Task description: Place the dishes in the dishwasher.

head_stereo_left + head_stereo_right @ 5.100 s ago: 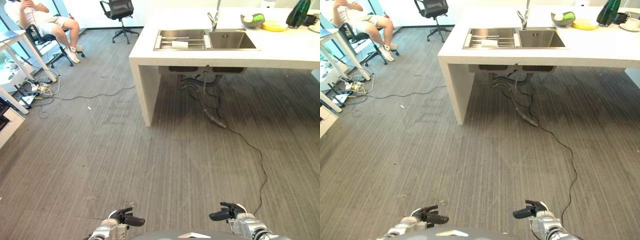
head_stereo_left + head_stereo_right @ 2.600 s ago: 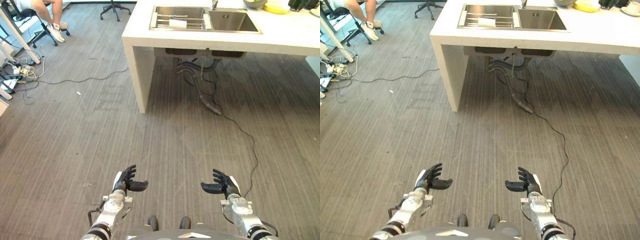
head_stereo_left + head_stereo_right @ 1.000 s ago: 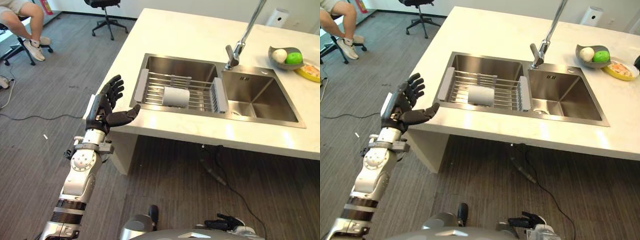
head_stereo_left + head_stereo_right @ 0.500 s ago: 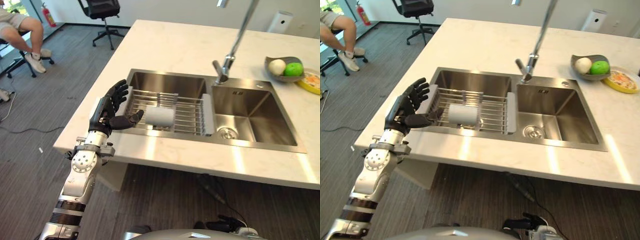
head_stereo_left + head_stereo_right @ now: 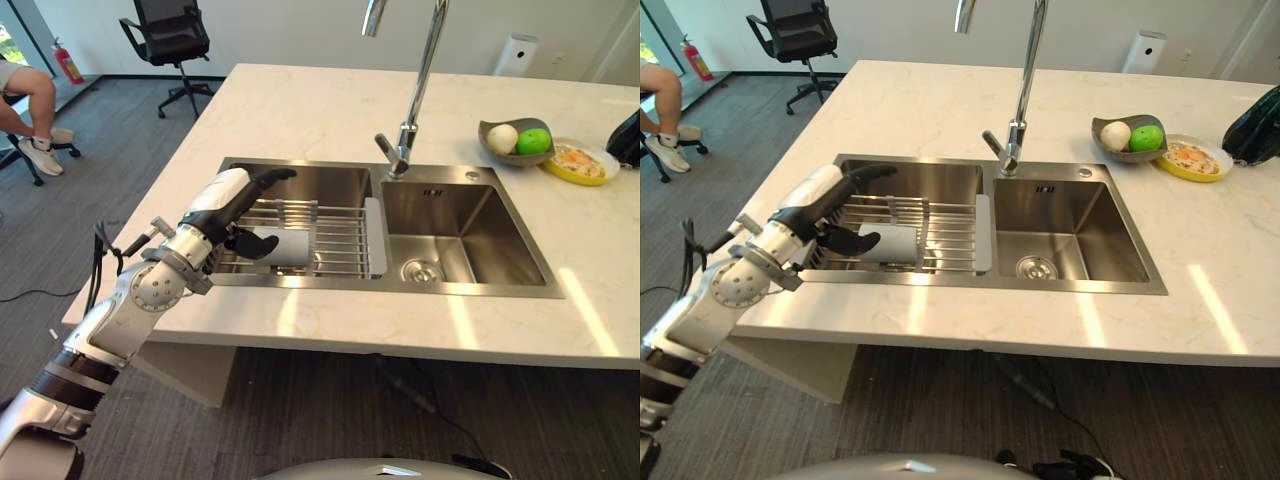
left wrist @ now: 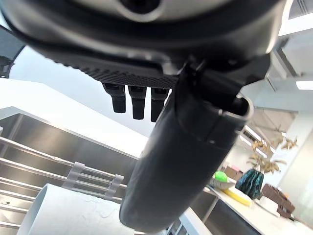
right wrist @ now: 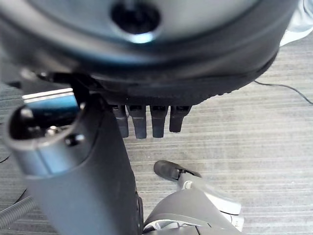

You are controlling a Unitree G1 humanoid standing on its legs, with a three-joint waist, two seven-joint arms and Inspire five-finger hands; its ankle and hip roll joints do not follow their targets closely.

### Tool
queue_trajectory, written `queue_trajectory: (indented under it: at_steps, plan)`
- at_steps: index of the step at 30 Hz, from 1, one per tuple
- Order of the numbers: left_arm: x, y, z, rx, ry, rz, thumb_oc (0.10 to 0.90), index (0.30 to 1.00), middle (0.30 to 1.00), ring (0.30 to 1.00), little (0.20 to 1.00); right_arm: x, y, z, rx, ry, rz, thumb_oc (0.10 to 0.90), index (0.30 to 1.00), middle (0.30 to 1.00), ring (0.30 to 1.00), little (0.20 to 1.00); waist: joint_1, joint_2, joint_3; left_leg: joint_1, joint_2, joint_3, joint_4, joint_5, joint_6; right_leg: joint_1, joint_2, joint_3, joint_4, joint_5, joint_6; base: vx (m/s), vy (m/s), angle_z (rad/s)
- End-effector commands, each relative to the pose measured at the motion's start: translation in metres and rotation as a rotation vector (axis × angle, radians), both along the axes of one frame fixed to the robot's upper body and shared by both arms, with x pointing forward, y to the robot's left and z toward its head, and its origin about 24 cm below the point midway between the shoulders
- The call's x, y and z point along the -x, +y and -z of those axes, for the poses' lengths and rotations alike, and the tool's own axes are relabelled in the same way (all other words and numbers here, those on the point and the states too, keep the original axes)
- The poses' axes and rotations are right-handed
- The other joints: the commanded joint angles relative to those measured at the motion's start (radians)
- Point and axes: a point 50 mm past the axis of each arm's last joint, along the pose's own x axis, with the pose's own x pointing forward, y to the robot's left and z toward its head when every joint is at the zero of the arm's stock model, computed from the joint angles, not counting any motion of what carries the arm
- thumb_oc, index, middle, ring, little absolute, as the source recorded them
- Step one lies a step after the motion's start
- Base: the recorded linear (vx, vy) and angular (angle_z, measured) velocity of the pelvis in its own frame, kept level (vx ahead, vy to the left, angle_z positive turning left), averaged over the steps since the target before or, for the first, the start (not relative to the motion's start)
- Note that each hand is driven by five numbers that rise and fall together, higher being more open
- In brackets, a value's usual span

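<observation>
A white cup point(image 5: 288, 246) lies on its side on the wire rack point(image 5: 340, 240) across the left basin of the steel sink point(image 5: 480, 285). My left hand point(image 5: 228, 200) reaches over the rack from the counter's left. It is open: straight fingers point(image 5: 268, 175) stretch above the cup and the thumb point(image 5: 252, 245) sits just beside the cup's left end. In the left wrist view the cup point(image 6: 73, 213) lies just past the thumb point(image 6: 181, 161). My right hand point(image 7: 146, 122) hangs low over the floor, open and holding nothing.
A tall faucet point(image 5: 415, 90) stands between the basins. A grey bowl of fruit point(image 5: 512, 140), a yellow plate point(image 5: 578, 160) and a dark green object point(image 5: 628, 140) are on the white counter point(image 5: 300, 100) at right. An office chair point(image 5: 170, 35) and a seated person point(image 5: 25, 110) are at the far left.
The camera has come closer over the counter. My left hand has moved up from low over the floor out over the rack, bringing its thumb beside the cup.
</observation>
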Motion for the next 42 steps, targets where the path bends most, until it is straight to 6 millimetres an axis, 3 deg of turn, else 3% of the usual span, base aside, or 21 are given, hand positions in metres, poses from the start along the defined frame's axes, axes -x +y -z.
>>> queue_trajectory:
  at_steps: [1, 14, 27, 42]
  plan:
    - [-0.01, -0.013, -0.061, -0.017, -0.217, 0.092, 0.8, 0.9, 0.9, 0.9, 0.9, 0.008, 0.007, 0.003, -0.038, 0.028, -0.005, 0.8, 0.9, 0.9, 0.9, 0.9, 0.003, -0.04, -0.002, -0.057, -0.019, 0.012, 0.002, 0.018, 0.012, 0.061, -0.06, -0.021, 0.017, -0.072, 0.083, 0.0, 0.0, 0.0]
    - [-0.025, -0.008, -0.058, -0.098, -0.193, 0.044, 0.8, 0.9, 0.9, 0.9, 0.9, 0.016, 0.002, 0.002, -0.032, 0.036, 0.007, 0.8, 0.9, 0.9, 0.9, 0.9, -0.02, -0.022, -0.001, -0.053, -0.022, 0.017, 0.002, 0.01, 0.014, 0.058, -0.057, -0.007, 0.017, -0.075, 0.081, 0.01, 0.001, -0.02]
    - [-0.046, 0.02, -0.049, -0.23, -0.196, -0.149, 0.8, 0.9, 0.9, 0.9, 0.9, 0.033, -0.007, 0.0, -0.012, 0.075, 0.044, 0.8, 0.9, 0.9, 0.9, 0.9, -0.05, -0.022, 0.009, -0.038, -0.021, 0.047, 0.002, 0.001, 0.016, 0.051, -0.054, 0.02, 0.017, -0.073, 0.083, 0.0, 0.004, -0.05]
    - [-0.062, 0.043, -0.046, -0.319, -0.117, -0.266, 0.8, 0.9, 0.9, 0.9, 0.9, 0.038, -0.018, -0.004, 0.004, 0.076, 0.046, 0.8, 0.9, 0.9, 0.9, 0.9, -0.075, -0.021, 0.026, -0.037, -0.024, 0.084, 0.002, -0.002, 0.018, 0.027, -0.059, 0.047, 0.017, -0.058, 0.092, -0.01, 0.004, -0.08]
